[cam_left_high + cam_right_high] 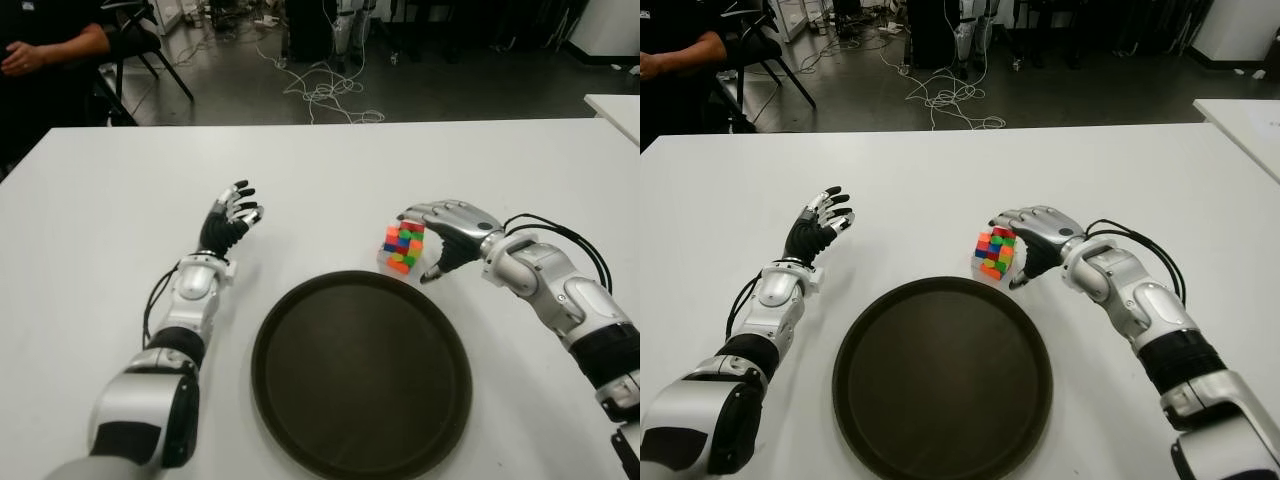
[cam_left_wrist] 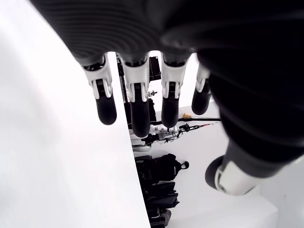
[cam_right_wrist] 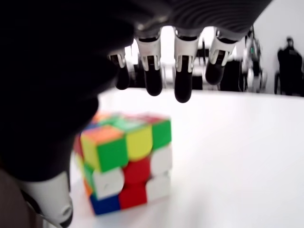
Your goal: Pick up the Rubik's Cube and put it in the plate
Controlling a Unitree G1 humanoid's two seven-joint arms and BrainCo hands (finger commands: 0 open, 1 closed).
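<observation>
Left eye view. The Rubik's Cube (image 1: 402, 247) stands on the white worktop (image 1: 330, 170), just beyond the far right rim of the dark round plate (image 1: 361, 375). The right hand (image 1: 445, 240) arches over the cube from the right, fingers reaching across its top and thumb hanging at its near side; nothing is gripped yet. The left hand (image 1: 229, 222) shows to the left of the plate, well apart from the cube, fingers spread and holding nothing.

Right eye view. The same layout: the cube lies between the right hand's fingers (image 1: 1008, 219) and thumb, close to the plate's rim but apparently not on it.

Left wrist view. The left hand's fingers are extended and parted over bare worktop; no object lies within them.

Right wrist view. The cube sits flat on the worktop below the open right hand, fingertips clear above its far edge and the thumb beside its near face. For a sound grasp, the hand should probably descend until fingers and thumb meet opposite faces squarely, then close evenly; pressure on a corner could twist or tip the cube.
</observation>
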